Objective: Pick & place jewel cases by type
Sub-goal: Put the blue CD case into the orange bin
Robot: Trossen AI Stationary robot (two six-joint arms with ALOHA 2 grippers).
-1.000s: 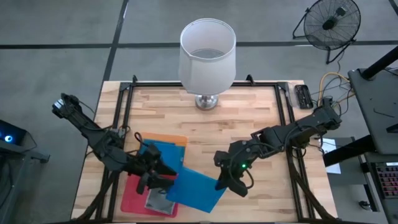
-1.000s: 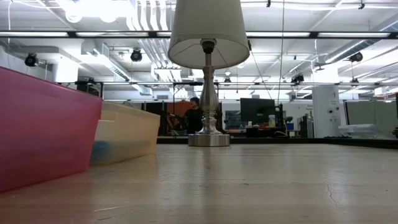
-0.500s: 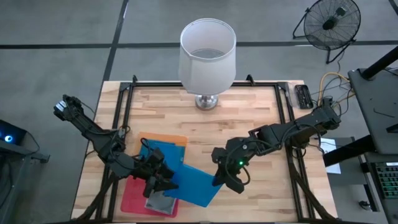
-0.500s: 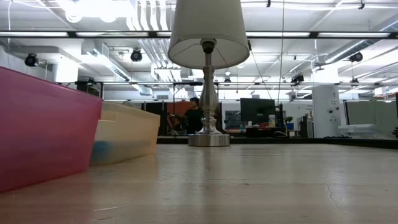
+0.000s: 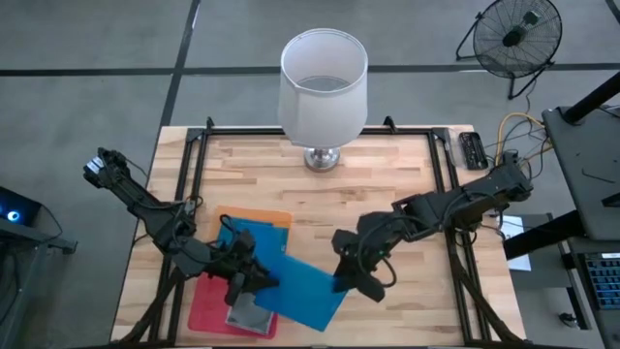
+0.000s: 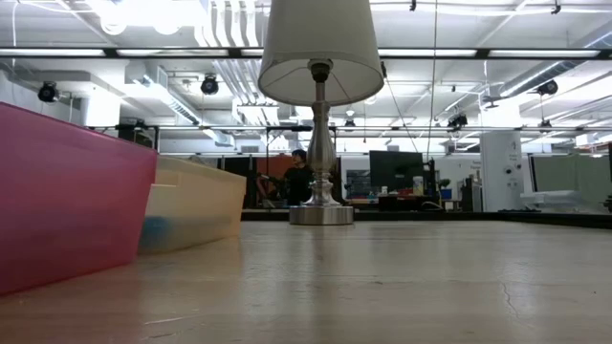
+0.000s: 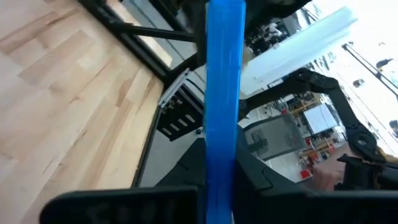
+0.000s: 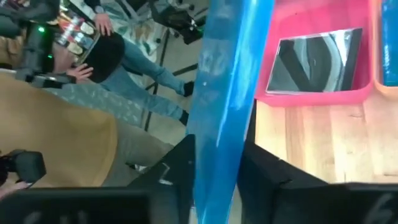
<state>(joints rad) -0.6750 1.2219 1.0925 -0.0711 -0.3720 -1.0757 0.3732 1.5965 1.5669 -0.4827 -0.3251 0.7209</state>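
A bright blue jewel case hangs above the table's near middle, between my two grippers. My left gripper is shut on the side of it nearer the table's left. My right gripper stands at the opposite side, and its fingers flank the case with a gap wider than the case is thick. A silvery jewel case lies flat in the pink tray. Blue jewel cases lie in the orange tray. My left gripper pinches the case between its two fingers, one on each flat face, at the case's left edge. The fingers come about level from the table's left. The case is lifted clear of the table, its broad face up. My right gripper: whether its fingers touch the case's right edge I cannot tell.
A table lamp with a white shade stands at the far middle. The pink tray and the orange tray fill the near left. Bare wood lies on the right half. Black frame rails run along the table's sides.
My left gripper has shut on the left edge of the blue jewel case, which stays lifted between the two grippers in about the same place.
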